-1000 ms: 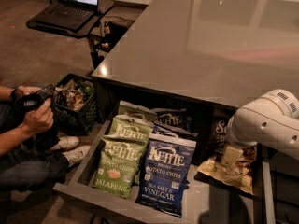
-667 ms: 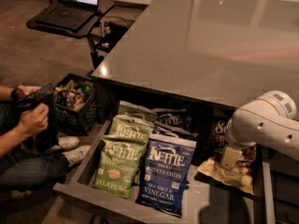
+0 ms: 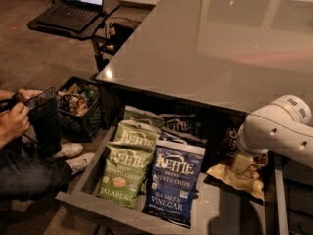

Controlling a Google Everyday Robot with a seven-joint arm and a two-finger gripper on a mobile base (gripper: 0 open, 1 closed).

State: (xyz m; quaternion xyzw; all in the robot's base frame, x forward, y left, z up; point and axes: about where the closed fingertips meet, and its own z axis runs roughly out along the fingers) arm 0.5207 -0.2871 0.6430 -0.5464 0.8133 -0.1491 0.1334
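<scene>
gripper [image 3: 243, 163] is seen low in the open drawer [image 3: 98, 207], directly over the crumpled tan snack bag [image 3: 226, 176] that is laid flat and so reachable from above, near the salt & vinegar chip bag [image 3: 173, 182], though whether anything is clasped cannot be told.

A green bag [image 3: 124, 173] and a dark blue bag [image 3: 173, 182], both lettered in white, are shown in the grey drawer [image 3: 215, 214]. The pale end effector [image 3: 243, 163], below the white arm [image 3: 279, 131], is seen over a yellow-tan bag [image 3: 230, 176] at the drawer's right.
</scene>
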